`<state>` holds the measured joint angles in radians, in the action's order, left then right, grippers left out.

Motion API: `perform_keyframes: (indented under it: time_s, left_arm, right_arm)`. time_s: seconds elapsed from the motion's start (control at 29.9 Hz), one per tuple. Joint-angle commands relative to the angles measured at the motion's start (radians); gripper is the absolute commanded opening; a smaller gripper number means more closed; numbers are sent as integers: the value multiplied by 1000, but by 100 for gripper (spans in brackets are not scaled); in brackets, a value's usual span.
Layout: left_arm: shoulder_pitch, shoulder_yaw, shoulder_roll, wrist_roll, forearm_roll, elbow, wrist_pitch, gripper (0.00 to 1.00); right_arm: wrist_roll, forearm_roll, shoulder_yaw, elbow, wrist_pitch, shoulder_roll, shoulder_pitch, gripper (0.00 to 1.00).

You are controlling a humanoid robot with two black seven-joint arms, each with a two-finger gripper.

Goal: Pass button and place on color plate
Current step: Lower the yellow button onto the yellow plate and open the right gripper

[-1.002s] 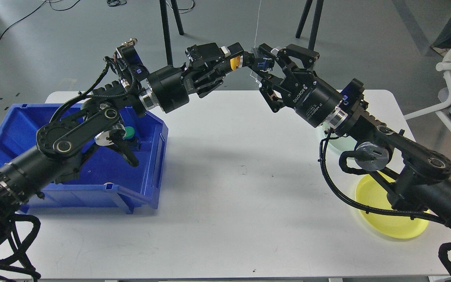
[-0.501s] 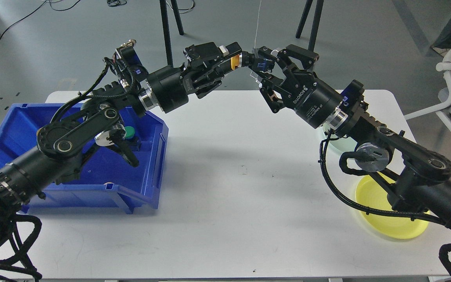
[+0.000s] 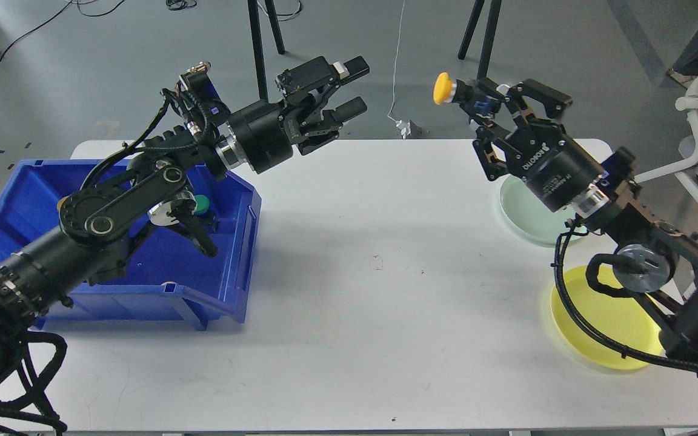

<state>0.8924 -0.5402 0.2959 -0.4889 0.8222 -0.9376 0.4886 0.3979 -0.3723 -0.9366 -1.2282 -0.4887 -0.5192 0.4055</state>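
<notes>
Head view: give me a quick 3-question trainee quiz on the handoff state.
1. True or false: the left gripper is shut on the yellow button.
2. Which plate lies nearer the robot: A) yellow plate B) pale green plate?
3. Fill in: the green button lies in the ____ bin.

Key: 1 false, the right gripper holds it; 2 A; 3 blue.

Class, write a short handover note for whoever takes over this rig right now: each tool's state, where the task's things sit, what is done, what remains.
Left tool: open, empty, raised above the table's far edge.
Right tool: shut on the yellow button, held in the air.
Yellow plate and pale green plate: both bare, on the table's right side.
Green button: in the blue bin.
Done: the pass.
Left: set yellow button on yellow plate.
</notes>
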Motion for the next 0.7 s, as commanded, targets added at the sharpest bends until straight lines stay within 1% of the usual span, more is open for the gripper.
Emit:
perform_keyframes:
  time_s: [0.0,0.07,0.13,0.23,0.47,0.57,0.67]
  left_arm:
    - [-1,2,-3,0,-8,2,0,85]
    - [-1,2,-3,0,-8,0,0,85]
    - [-1,2,-3,0,-8,2,0,85]
    - [-3,2,-3,0,-8,0,0,85]
    - [-3,2,0,0,-8,0,0,85]
    - [-3,2,-3,0,-8,0,0,85]
    - [-3,2,-3,0,-8,2,0,85]
  right_arm:
    - [-1,0,-194,-88,0,-59,-291,1]
    - [-1,1,-275,-112,0,-61,-451,1]
    - [-1,1,-329,-117,0,-61,-572,1]
    - [-1,27,-358,-116,0,-59,-671,1]
    - [-11,101,-341,-106,8,-58,-718,1]
    - [-17,101,-324,-82,94,-48,-718,1]
    - [-21,101,-286,-51,148,-47,-705,1]
